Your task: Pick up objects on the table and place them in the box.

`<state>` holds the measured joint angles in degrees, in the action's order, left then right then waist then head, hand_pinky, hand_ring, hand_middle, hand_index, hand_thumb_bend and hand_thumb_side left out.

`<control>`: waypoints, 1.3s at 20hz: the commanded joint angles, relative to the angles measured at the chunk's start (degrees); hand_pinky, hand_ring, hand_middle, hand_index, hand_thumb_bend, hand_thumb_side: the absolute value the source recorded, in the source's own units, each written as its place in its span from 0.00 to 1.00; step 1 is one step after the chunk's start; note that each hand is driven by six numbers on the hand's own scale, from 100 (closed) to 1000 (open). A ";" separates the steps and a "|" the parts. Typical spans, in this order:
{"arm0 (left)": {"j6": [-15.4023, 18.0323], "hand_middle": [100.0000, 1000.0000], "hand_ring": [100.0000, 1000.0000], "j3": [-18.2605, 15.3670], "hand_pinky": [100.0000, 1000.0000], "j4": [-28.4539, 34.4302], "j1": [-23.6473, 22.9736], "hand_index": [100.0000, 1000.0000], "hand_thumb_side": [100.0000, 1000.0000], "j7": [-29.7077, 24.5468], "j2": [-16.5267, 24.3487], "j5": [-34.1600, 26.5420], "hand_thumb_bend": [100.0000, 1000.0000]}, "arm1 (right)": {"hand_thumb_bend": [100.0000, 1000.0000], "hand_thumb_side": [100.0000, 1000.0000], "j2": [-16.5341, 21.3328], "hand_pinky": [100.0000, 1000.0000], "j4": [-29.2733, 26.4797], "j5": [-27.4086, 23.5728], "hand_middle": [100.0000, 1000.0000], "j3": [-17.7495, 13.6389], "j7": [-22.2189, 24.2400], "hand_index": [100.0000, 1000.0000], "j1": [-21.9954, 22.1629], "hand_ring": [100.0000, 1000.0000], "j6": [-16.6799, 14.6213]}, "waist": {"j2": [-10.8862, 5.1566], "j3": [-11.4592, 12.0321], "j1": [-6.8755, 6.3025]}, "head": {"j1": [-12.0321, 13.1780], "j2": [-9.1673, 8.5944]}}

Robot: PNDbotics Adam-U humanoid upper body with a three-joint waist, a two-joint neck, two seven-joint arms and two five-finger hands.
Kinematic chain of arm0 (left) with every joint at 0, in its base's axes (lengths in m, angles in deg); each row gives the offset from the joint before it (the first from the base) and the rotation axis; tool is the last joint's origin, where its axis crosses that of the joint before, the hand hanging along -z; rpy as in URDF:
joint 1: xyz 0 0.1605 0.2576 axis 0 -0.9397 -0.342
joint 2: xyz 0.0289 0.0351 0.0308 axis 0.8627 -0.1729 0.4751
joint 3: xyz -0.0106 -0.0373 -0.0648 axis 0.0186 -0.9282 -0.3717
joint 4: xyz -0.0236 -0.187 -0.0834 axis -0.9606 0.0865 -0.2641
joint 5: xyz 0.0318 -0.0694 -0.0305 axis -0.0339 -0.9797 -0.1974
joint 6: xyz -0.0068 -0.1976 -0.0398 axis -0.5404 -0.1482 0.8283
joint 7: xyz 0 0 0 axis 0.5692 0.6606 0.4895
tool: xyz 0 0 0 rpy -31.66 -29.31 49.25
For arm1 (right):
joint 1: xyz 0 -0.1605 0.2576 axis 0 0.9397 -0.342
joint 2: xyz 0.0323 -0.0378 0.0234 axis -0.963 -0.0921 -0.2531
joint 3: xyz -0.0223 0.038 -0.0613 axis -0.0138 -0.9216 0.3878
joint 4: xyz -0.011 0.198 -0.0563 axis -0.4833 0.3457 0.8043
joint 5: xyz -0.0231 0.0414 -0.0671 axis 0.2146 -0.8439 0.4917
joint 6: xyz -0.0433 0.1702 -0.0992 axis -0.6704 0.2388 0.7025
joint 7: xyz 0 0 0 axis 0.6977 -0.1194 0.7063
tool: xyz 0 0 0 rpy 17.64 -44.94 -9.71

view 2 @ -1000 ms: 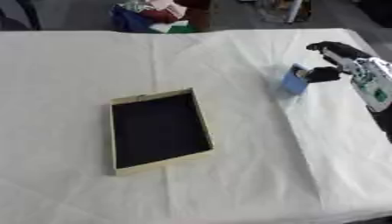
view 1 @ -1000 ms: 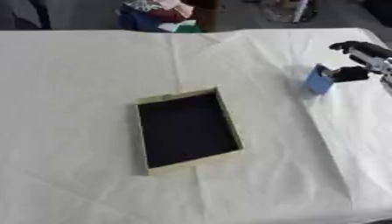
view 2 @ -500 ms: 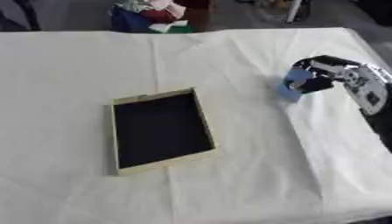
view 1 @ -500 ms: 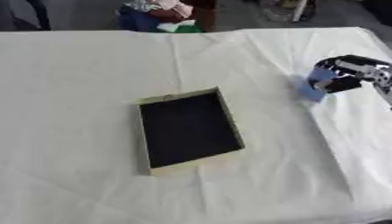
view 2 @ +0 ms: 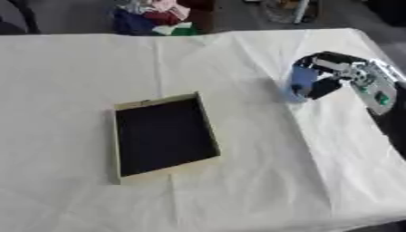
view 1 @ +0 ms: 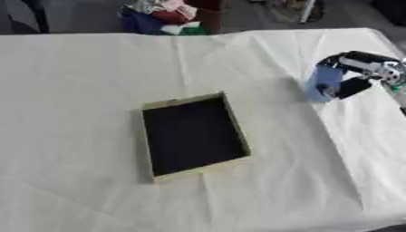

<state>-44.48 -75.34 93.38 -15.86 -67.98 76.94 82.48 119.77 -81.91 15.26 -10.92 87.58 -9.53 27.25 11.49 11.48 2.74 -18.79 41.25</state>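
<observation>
A shallow cardboard box with a dark inside and pale rim lies open on the worktop, which is covered by a creased white cloth. The box sits askew, its long sides slanting away from the robot, and nothing shows inside it.

Well to the right of the box and a little farther from the robot, a light blue object stands on the cloth; it looks like a small upright container, though its exact kind is hard to make out. The right hand comes in from the right edge and is at this object: its dark fingers arch over the top of the blue thing and the thumb side presses against its right face, so the hand is curled round it. The object's base seems to touch the cloth, well apart from the box.

The left hand shows in neither view.

Beyond the far edge of the worktop, behind the box, lies 1 heap of coloured cloth in red, blue, green and white.
</observation>
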 commanded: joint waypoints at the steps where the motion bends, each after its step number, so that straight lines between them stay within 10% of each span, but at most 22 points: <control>1: 0.11 0.51 0.51 -0.17 0.72 0.96 0.22 0.64 0.65 -0.14 0.74 -0.18 0.34 | 0.00 0.23 2.80 0.76 -7.24 -0.53 0.36 0.18 -0.68 0.69 -1.40 0.66 -0.81 | -1.11 -0.14 -0.08 | -0.06 0.05; 11: 0.61 0.50 0.50 0.19 0.71 1.49 0.60 0.64 0.64 -0.03 0.66 -0.46 0.34 | 0.00 0.24 0.26 0.79 -25.26 -0.92 0.39 7.47 5.17 0.71 -4.87 0.69 -3.69 | -1.18 1.66 0.00 | -1.44 0.35; 20: 0.77 0.50 0.50 0.44 0.71 1.94 1.13 0.64 0.64 0.27 0.58 -0.62 0.34 | 0.00 0.30 -5.50 0.82 -25.18 2.82 0.44 13.21 11.53 0.73 -6.46 0.73 -6.76 | -1.03 3.55 0.24 | -1.88 0.17; 26: 0.69 0.50 0.50 0.42 0.71 1.91 1.24 0.64 0.65 0.28 0.50 -0.57 0.34 | 0.06 0.45 -8.63 0.85 -24.30 5.36 0.70 15.86 14.90 0.88 -6.81 0.79 -10.37 | -1.00 3.51 0.23 | -1.74 0.22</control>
<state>-43.95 -74.95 94.16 -15.28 -67.71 76.89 82.08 110.51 -105.99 19.96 5.00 101.91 -15.43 17.68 11.27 15.06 3.21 -20.55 41.34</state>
